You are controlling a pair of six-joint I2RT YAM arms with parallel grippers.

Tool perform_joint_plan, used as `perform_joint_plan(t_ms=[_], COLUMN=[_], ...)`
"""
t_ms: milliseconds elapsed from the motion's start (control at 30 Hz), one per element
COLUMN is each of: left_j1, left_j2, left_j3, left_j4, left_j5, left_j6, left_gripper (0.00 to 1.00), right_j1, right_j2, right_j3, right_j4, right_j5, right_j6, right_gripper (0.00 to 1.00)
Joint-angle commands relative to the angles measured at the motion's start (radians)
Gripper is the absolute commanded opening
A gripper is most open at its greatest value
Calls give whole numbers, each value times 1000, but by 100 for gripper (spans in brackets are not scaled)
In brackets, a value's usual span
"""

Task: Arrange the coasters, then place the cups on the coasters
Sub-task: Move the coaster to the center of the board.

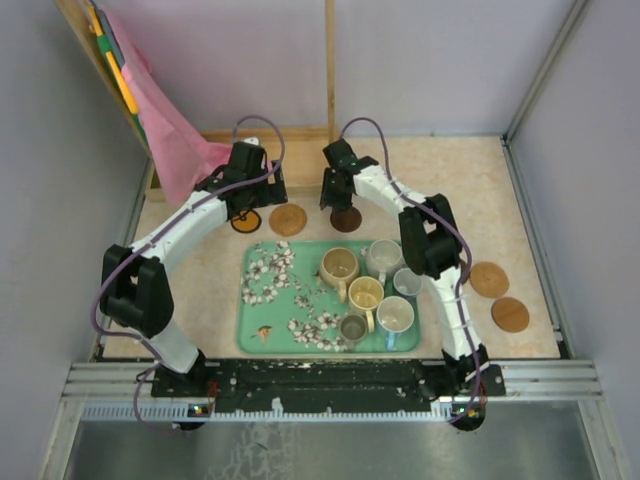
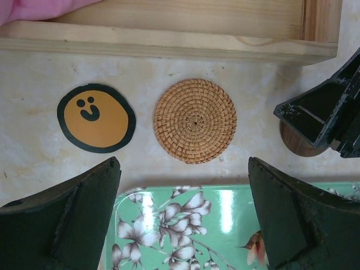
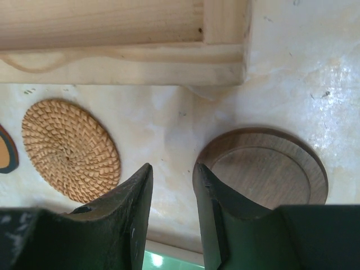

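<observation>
**CAMERA PLACEMENT: ONE OVERHEAD, TWO WRIST-MOUNTED**

Top external: fixed high behind the arm bases, facing down and forward. It covers the whole table [image 1: 500, 190] from a distance, with the bases along the bottom edge and the back wall at top.

Left wrist: close above the tabletop, looking down and toward the wooden frame [image 2: 169, 39]. The left gripper [image 2: 184, 164] fills the lower corners, with the green floral tray [image 2: 225, 208] between its fingers.

Right wrist: nearer and lower, same heading. The right gripper [image 3: 172, 167] runs across the bottom.

Overlap: both wrist views share the woven coaster [image 2: 195, 120] and the frame. The dark wooden coaster [image 3: 264, 169] shows only partly in the left wrist view. The overhead takes in all of these at the table's far side.
</observation>
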Motion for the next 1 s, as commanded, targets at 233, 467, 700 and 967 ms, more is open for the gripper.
perform_joint_plan(t_ms=[233,467,700,967], left_j1=[0,0,0,1], left_j2=[-25,-22,-24,-19], left_j3=[-8,-8,-13,-14], left_j4=[15,15,18,20], left_j5=[12,10,13,23], left_j6=[-1,1,1,-3], left_gripper=[100,100,100,100], right_j1=[21,18,9,9], right_j2=[13,-61,-125,-149], right_j3=[84,16,-62,-119], right_j4=[-20,-11,-19,0], right_j5=[5,76,204,235], right_j6=[-9,-37,-106,-147], right_gripper=[37,37,37,37])
